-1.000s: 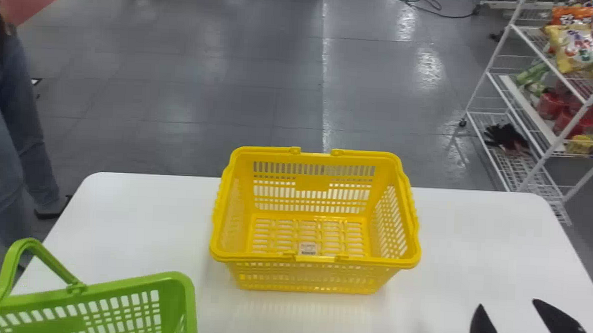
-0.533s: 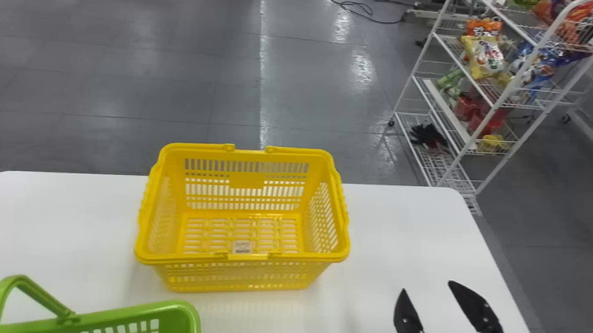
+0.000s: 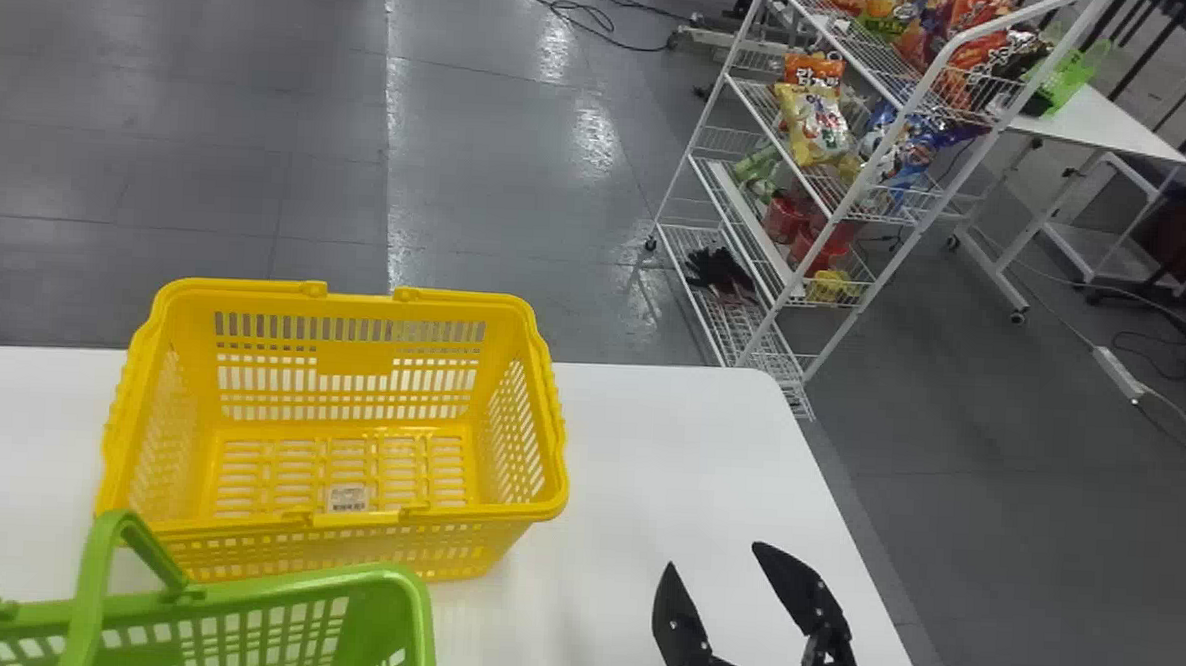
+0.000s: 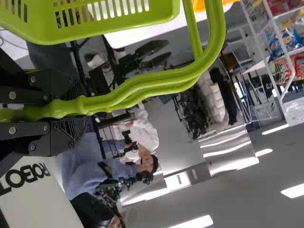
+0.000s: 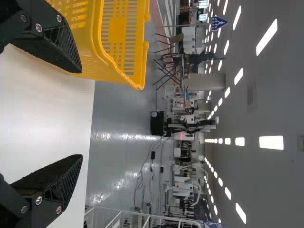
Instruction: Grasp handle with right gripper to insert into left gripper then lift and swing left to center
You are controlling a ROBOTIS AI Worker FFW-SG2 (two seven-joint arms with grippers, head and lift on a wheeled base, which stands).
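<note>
Left wrist view: end effector (image 4: 76, 108) seemingly grips handle (image 4: 142, 84).

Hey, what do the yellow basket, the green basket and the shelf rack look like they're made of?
The yellow basket looks like glossy molded plastic: slotted walls in one piece, with soft highlights. The green basket seems the same, its handles smooth and rounded. The shelf rack is probably white-coated metal, judging by its thin wire grid and slim tubular posts.

My left end effector (image 4: 78, 113)'s got the green basket (image 4: 95, 32)'s handles (image 4: 164, 80) clamped, white worktop (image 4: 133, 36) peeking out past the basket.
</note>
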